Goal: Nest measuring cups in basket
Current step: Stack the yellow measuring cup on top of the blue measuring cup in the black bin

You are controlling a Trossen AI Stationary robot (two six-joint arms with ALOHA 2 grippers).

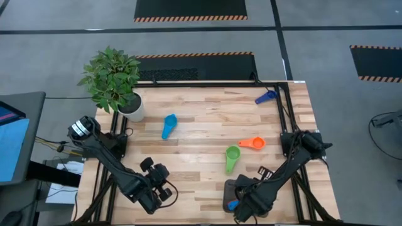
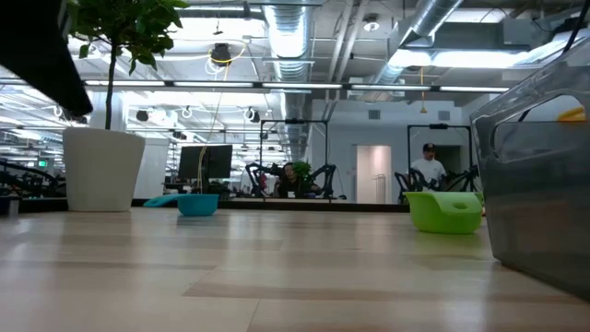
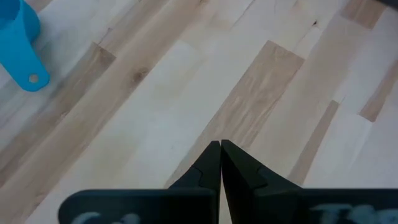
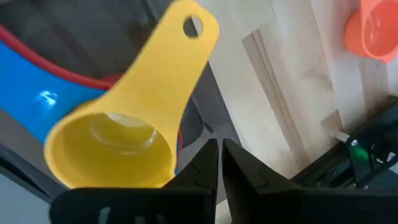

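Observation:
The dark mesh basket (image 1: 228, 188) stands at the table's near edge, and my right gripper (image 1: 249, 203) hovers over it, shut. In the right wrist view the gripper (image 4: 220, 147) sits beside a yellow cup (image 4: 118, 140). That cup lies tilted on a blue cup (image 4: 37, 102) and a red cup (image 4: 56, 67) inside the basket (image 4: 62, 28). Loose on the table lie a light blue cup (image 1: 168, 125), a green cup (image 1: 232, 157), an orange cup (image 1: 252, 143) and a dark blue cup (image 1: 266, 96). My left gripper (image 1: 154, 173) is shut over bare wood (image 3: 220, 144). My right gripper's shut fingers (image 4: 205, 163) stand close beside the yellow cup's bowl (image 4: 158, 165), coming from above. I cannot tell whether they touch it. The cup rests in the stack with its handle (image 4: 186, 37) pointing up and away.
A potted plant (image 1: 114, 81) stands at the far left corner. The black frame rails run along the table's left and right sides (image 1: 284, 119). Bare wood lies between the light blue cup and the basket. In the low view people show in the room behind (image 2: 429, 166).

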